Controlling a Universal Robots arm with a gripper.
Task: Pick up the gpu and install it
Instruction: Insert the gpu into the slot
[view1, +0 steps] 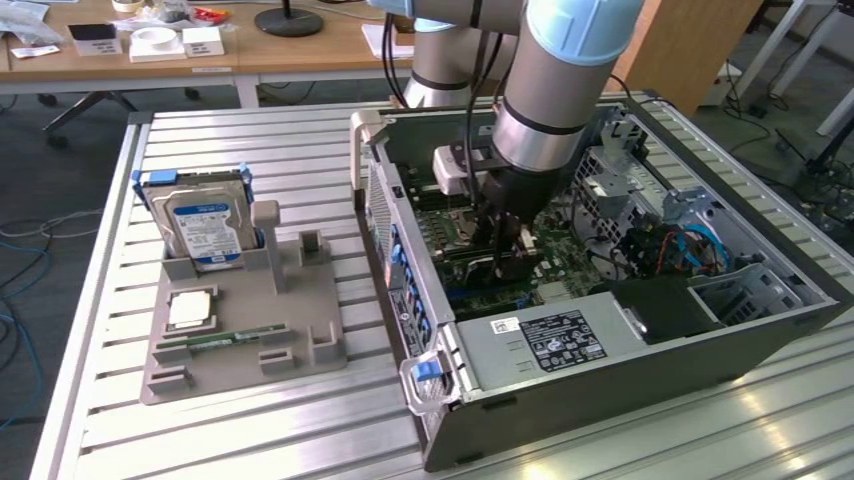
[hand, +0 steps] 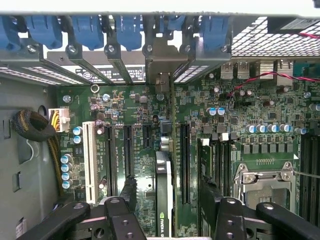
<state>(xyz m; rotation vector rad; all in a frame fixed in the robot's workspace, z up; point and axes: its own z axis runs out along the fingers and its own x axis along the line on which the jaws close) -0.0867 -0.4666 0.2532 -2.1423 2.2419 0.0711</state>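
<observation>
Here, in the exterior view, your arm reaches down into the open computer case (view1: 747, 330), and the gripper (view1: 514, 262) sits low over the green motherboard (view1: 567, 262), close to the slots. The gray parts tray (view1: 314, 345) on the metal table (view1: 200, 440) holds the hard drive (view1: 204, 228) and a memory stick (view1: 220, 339), well apart from the case on the exterior view's left. You can't make out the card itself from this angle, since the arm hides that spot.

In the wrist view, the gpu (hand: 163, 192) stands on edge in a slot, running up toward the rear bracket openings (hand: 160, 67). Your gripper (hand: 171, 212) has its two dark fingers (hand: 129, 192) spread to either side of the card with clear gaps, so it is open and holds nothing.

To do this step well, check that the card sits level along its whole slot and that its metal end lines up with the rear opening. It looks seated, though the lower edge is hard to read here. Keep the fingers clear of the neighbouring slots (hand: 110, 152) and the small capacitors (hand: 66, 170).
</observation>
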